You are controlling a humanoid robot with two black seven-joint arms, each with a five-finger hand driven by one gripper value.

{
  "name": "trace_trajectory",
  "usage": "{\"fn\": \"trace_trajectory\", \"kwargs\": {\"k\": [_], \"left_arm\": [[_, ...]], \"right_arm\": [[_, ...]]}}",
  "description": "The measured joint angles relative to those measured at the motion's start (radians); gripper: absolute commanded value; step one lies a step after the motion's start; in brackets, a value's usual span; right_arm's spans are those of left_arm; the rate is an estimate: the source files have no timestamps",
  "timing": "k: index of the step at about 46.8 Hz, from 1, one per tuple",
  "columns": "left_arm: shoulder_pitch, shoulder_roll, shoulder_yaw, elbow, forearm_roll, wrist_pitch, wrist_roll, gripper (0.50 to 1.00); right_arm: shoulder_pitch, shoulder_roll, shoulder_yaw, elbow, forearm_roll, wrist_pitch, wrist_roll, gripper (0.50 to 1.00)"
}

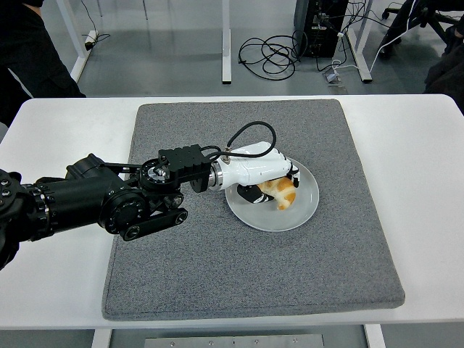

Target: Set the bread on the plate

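Nearest, the white desk [65, 290] shows its front edge along the bottom, and a thick grey felt mat [239, 275] covers most of its middle, running from close to that edge up toward the far side. Nothing lies on the near half of the mat.

Further in, the left arm [94, 203], black and heavily jointed, comes in from the left edge and reaches rightward across the mat's left portion. It ends in the left hand [257, 172], a white-shelled hand with a black cable looping from its wrist. That hand sits low over the left part of a round pale grey-blue plate [308, 199] resting on the mat just right of centre. Its fingers [284, 168] are curled down around a small golden-brown piece of bread [281, 193], gripping it from above and from the far side. The bread is inside the plate's rim, at or just above the plate's surface; whether it actually touches cannot be told.

Beyond the plate, the far strip of the mat is bare, then the desk's far edge. Past that, on the grey floor, a tangle of black cables [268, 54] lies near a dark computer tower [319, 25]. A person in dark clothing [29, 58] shows partly at the top left corner.
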Motion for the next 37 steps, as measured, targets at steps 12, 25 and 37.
{"fn": "trace_trajectory", "kwargs": {"k": [12,25,37], "left_arm": [[0.004,0.000,0.006,0.012,0.000,-0.001,0.002,0.500],[0.005,0.000,0.007,0.019,-0.002,-0.001,0.009,0.500],[0.005,0.000,0.006,0.019,-0.008,-0.001,0.008,0.547]], "right_arm": [[0.000,0.000,0.000,0.000,0.000,0.000,0.000,1.000],[0.000,0.000,0.000,-0.001,0.000,0.000,0.000,1.000],[0.000,0.000,0.000,0.000,0.000,0.000,0.000,1.000]]}}
